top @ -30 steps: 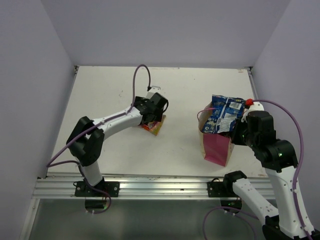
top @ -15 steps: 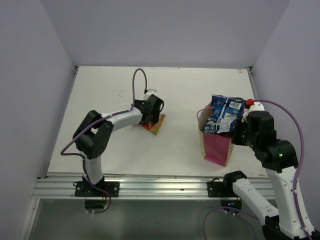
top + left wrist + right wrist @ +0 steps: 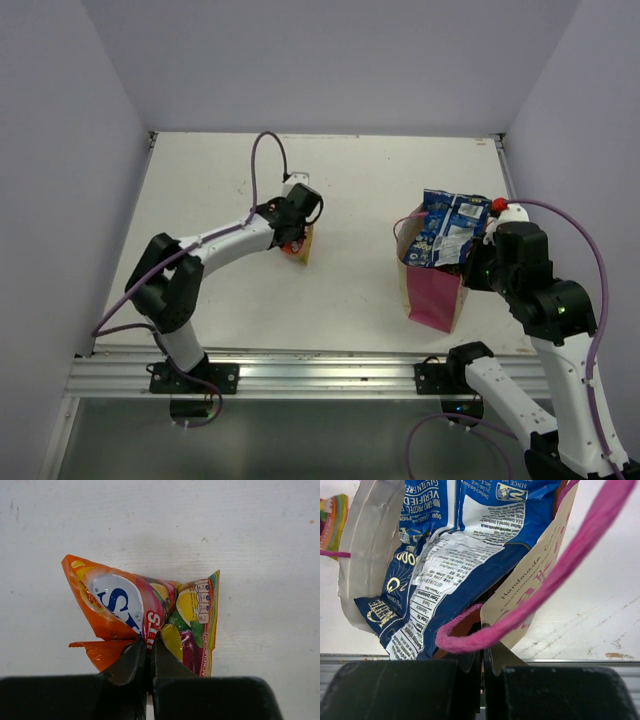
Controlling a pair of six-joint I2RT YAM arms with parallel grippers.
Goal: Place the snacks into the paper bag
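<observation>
Pinching the small crinkly orange, pink and yellow foil candy packet [image 3: 150, 605] at its near edge, the left claw [image 3: 148, 647] is keeping only the foil's thickness between its fingers. Packet is hanging crumpled left of centre over the white tabletop [image 3: 250, 530], well apart from the upright beige-to-magenta paper bag [image 3: 432, 295] at near right. Right claw [image 3: 482, 656] is clamping the bag's right-hand wall, jaws almost together. Blue-white foil packet [image 3: 455, 555] is sticking out of the bag's mouth.
</observation>
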